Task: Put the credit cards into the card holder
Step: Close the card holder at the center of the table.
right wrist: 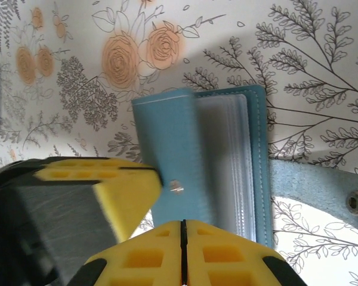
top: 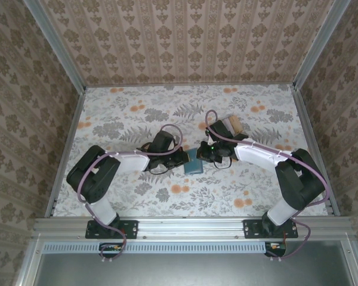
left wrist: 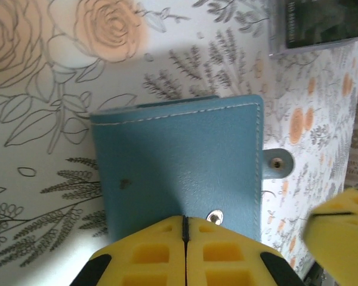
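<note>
Card holder: one, teal [top: 194,162], flat on the floral table [top: 119,119], right between the two grippers' tips.
Cover: one flap [right wrist: 167,155], tilted up off the clear sleeves [right wrist: 227,161] in the right wrist view. Sleeves too blurred to count.
Strap: one [right wrist: 322,190], sticking out sideways past the holder's edge, with one snap socket [right wrist: 356,202] at its end.
Snap stud: one [left wrist: 215,217] on the cover, just ahead of the left fingertips.
Left gripper [left wrist: 185,221]: closed right up, pads pressed together, tips at the holder's near edge. Cover pinched or only touched, cannot tell.
Right gripper [right wrist: 182,226]: closed as well, pads together, tips at the holder's edge, facing the left gripper tip to tip.
Credit cards: one stack [top: 232,123] standing in one clear box [left wrist: 319,24], a black card showing, beyond the right gripper and apart from the holder. Number of cards too small to tell.
Grippers: two, both low over the holder, nearly touching each other.
</note>
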